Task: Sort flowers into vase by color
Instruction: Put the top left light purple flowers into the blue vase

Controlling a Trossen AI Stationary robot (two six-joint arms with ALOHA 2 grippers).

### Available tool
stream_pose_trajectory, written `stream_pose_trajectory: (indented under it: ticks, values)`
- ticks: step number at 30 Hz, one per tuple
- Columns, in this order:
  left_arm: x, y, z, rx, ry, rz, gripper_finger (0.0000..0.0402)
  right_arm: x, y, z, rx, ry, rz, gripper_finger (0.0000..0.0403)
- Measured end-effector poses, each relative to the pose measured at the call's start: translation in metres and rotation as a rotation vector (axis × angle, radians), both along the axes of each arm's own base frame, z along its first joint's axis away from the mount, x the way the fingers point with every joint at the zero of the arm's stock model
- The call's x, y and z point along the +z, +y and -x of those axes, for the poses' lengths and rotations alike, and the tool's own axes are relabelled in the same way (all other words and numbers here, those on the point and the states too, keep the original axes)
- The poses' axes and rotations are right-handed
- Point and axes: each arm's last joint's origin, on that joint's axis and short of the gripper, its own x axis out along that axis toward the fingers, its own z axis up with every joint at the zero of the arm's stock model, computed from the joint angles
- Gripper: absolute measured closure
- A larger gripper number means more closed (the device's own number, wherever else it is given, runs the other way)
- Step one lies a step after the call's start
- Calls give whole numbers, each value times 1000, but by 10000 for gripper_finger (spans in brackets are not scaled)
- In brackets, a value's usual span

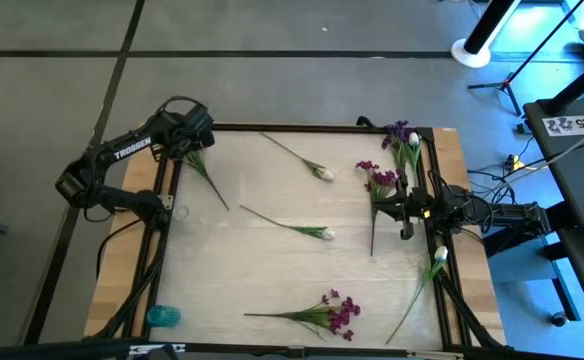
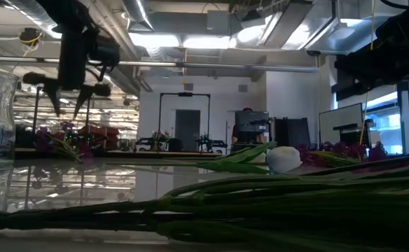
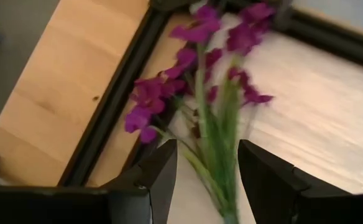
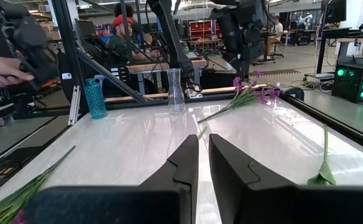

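A purple flower (image 3: 194,62) lies flat on the table in the far left corner, its stem (image 1: 210,185) pointing toward the middle. My left gripper (image 3: 206,149) hangs open a little above it, fingers pointing down on either side of the stem without touching it; it also shows in the low view (image 2: 71,105). A clear glass vase (image 4: 175,90) stands upright by the left edge. A teal vase (image 1: 162,316) stands at the near left corner. My right gripper (image 4: 203,140) waits shut at the right edge, level above the table.
Two white flowers (image 1: 322,172) (image 1: 324,233) lie mid-table and two (image 1: 439,255) at the right edge. Further purple flowers lie near the front (image 1: 337,312) and at the far right (image 1: 380,180) (image 1: 400,135). A black frame (image 1: 302,128) rims the table. People show beyond it.
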Motion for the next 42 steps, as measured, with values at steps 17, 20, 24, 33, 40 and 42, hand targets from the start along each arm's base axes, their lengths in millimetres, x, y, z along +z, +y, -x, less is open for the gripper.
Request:
stream_pose_trajectory:
  ticks: [17, 20, 24, 33, 40, 42]
  values:
    - [-30, 13, 12, 192, -208, -50, 237, 0, 0, 0, 0, 1, 0, 363]
    - [-45, 3, 7, 208, -280, 8, 237, 0, 0, 0, 0, 1, 0, 363]
    - [-64, -11, 0, 254, -279, -23, 237, 0, 0, 0, 0, 1, 0, 363]
    - [-91, -26, -6, 267, -320, -75, 237, 0, 0, 0, 0, 1, 0, 363]
    - [-95, -26, -6, 252, -308, -72, 300, 0, 0, 0, 0, 2, 0, 363]
    - [-94, -23, -9, 247, -340, -101, 339, 0, 0, 0, 0, 1, 0, 363]
